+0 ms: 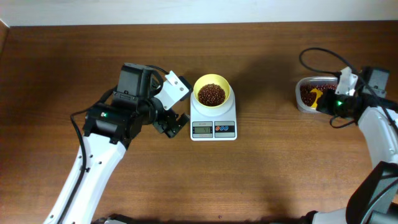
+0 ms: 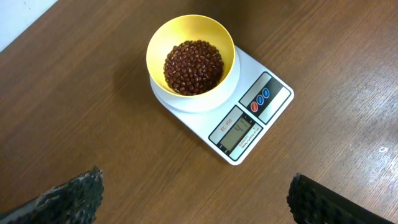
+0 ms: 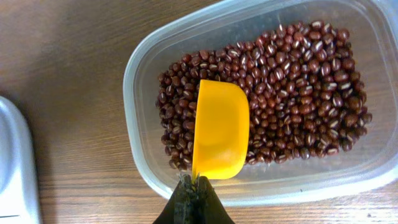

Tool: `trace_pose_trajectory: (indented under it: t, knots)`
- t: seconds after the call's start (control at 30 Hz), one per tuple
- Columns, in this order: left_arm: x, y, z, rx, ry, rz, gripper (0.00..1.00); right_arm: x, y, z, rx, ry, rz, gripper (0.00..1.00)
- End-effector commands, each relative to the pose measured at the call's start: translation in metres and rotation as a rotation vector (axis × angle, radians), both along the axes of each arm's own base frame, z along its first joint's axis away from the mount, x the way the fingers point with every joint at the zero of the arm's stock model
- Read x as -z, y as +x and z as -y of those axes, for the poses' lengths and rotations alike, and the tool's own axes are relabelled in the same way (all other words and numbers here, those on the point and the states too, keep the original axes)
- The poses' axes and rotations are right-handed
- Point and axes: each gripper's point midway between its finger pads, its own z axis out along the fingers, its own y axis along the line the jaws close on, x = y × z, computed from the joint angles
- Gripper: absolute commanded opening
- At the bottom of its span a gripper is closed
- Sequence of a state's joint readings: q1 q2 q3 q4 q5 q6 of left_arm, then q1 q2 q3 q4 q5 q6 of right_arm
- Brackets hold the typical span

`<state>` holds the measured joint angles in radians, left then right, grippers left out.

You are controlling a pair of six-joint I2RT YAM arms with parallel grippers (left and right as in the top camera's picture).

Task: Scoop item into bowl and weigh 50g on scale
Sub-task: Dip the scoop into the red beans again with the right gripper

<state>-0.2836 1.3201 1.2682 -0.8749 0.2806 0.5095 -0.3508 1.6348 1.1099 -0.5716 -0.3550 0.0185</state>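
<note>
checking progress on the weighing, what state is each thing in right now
bowl: upright on the scale, partly filled with beans
scale: switched on, display shows digits, too small to read
clear container: open, no lid, holds beans
scoop: held by its handle over the container's beans
left gripper: open, empty, beside the scale
right gripper: shut on the scoop handle

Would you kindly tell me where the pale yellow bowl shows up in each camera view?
Overhead: bowl at centre, sitting on the scale.
Left wrist: bowl in the upper middle, on the scale.
Right wrist: not in it.
Shared landmark: the white scale under the bowl, seen in the overhead and left wrist views.
</note>
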Motion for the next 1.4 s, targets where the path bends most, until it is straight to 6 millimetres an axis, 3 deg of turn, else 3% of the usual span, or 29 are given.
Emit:
trace_pose_trajectory:
  t: [0.0,0.13,0.23,0.43,0.63,0.77,1.13,1.3,1.37]
  knots:
    - [-0.01,0.002,-0.002,0.005,-0.001,0.034,0.99,0.007,-0.002,0.001,0.03,0.135,-0.012,0.04]
    - [-0.01,0.002,-0.002,0.005,-0.001,0.034,0.99,0.021,-0.004,0.002,0.042,0.258,-0.03,0.04]
    - [-0.01,0.002,-0.002,0.005,-0.001,0.034,0.99,0.008,-0.002,0.003,0.033,0.364,0.03,0.04]
    - [-0.01,0.002,-0.002,0.005,-0.001,0.034,0.99,0.001,-0.01,0.033,0.115,0.425,0.072,0.04]
    - [-0.01,0.002,-0.002,0.005,-0.001,0.034,0.99,-0.008,-0.009,0.028,0.103,0.491,0.102,0.04]
    - [-0.01,0.002,-0.002,0.005,-0.001,0.034,0.99,-0.021,-0.013,0.038,0.113,0.57,0.16,0.04]
    - [-0.01,0.002,-0.002,0.005,-0.001,0.034,0.99,-0.07,-0.013,0.01,-0.036,0.834,0.305,0.04]
    - [-0.01,0.002,-0.002,0.005,-0.001,0.034,0.99,-0.079,-0.014,0.004,-0.069,0.881,0.328,0.04]
    - [-0.01,0.002,-0.002,0.005,-0.001,0.034,0.99,-0.079,-0.011,-0.009,-0.1,0.889,0.311,0.04]
